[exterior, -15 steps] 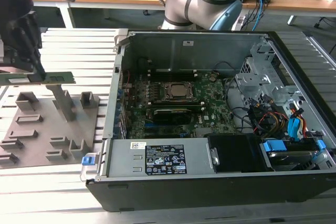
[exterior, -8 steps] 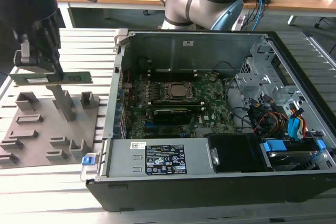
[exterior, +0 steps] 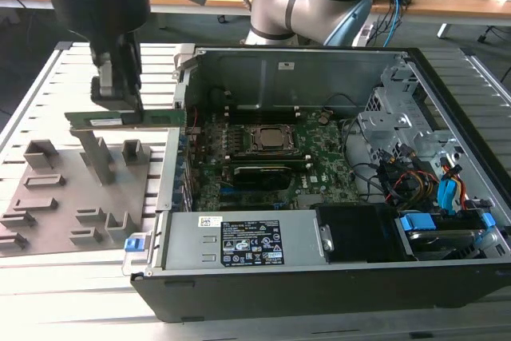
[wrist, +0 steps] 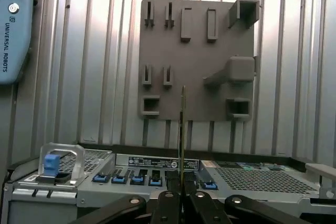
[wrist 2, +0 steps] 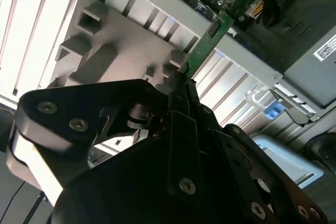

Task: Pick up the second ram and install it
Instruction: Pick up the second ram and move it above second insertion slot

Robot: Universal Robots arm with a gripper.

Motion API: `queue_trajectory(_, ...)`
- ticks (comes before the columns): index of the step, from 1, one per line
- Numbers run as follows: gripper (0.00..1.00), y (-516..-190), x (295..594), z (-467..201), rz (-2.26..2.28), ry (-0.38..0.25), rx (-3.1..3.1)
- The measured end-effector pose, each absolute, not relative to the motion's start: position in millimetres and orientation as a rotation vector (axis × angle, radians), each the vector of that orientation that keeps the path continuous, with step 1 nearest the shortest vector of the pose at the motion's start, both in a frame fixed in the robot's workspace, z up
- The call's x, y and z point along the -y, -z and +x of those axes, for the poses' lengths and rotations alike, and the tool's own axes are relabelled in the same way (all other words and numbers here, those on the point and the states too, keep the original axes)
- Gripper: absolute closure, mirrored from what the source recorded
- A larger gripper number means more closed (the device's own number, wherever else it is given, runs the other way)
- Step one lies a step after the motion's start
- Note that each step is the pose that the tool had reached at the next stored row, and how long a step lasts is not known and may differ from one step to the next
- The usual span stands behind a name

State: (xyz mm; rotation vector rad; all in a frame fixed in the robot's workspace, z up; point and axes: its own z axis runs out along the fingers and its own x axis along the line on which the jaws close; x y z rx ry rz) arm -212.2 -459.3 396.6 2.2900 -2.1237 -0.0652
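My gripper [exterior: 116,105] is shut on the second ram [exterior: 124,119], a long green stick with a pale label. It hangs level in the air above the grey fixture plate [exterior: 80,197], just outside the computer case's wall on the exterior view's left. In the second wrist view the stick [wrist 2: 207,43] reaches out from between the black fingers [wrist 2: 184,103] towards the case's edge. In the first wrist view it shows edge-on as a thin line [wrist: 182,124] rising from the gripper [wrist: 181,195]. The green motherboard [exterior: 319,169] lies inside the open case, with its CPU socket [exterior: 267,140] in the middle.
The open case [exterior: 447,101] holds a power supply [exterior: 239,241] along its near side, and drive bays and cables [exterior: 431,189] at the exterior view's right. Upright grey posts [exterior: 96,157] stand on the fixture plate under the stick. A slatted metal table [exterior: 48,277] carries it all.
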Motion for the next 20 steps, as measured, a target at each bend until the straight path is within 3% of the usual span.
queue_trajectory(20,0.86,-396.6,459.2,-114.6,2.288,0.069,2.122)
